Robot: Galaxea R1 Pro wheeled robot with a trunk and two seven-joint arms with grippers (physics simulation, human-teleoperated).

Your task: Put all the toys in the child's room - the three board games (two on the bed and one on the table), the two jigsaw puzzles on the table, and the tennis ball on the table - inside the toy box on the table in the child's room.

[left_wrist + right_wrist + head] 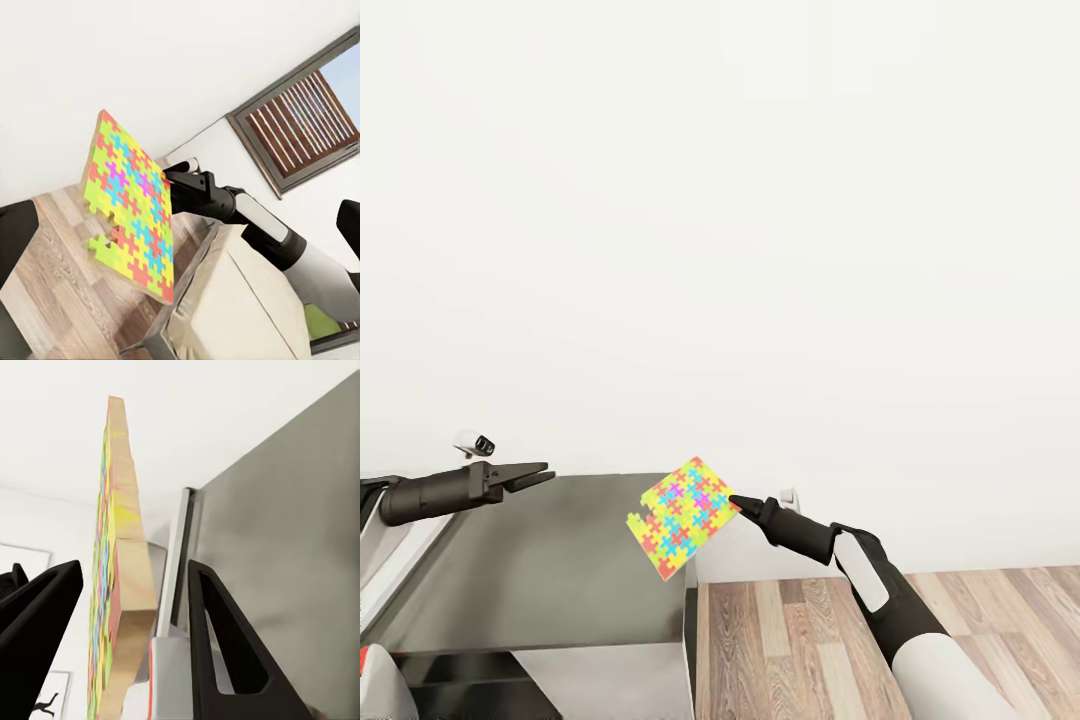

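Note:
A jigsaw puzzle (685, 517), a thin sheet of yellow, pink, green and blue pieces, hangs tilted in the air over the right end of the grey table (560, 570). My right gripper (738, 501) is shut on its right edge. The right wrist view shows the sheet edge-on (120, 562) between the two fingers (225, 645). My left gripper (538, 473) hovers open and empty over the table's left part, pointing at the puzzle (131, 206). In the left wrist view the right gripper (171, 178) grips the sheet from behind.
A white wall stands close behind the table. Wood plank floor (880, 640) lies to the right of the table's dark side panel (690, 640). The beige bed (240, 300) and a dark-framed window (300, 120) appear beyond the right arm.

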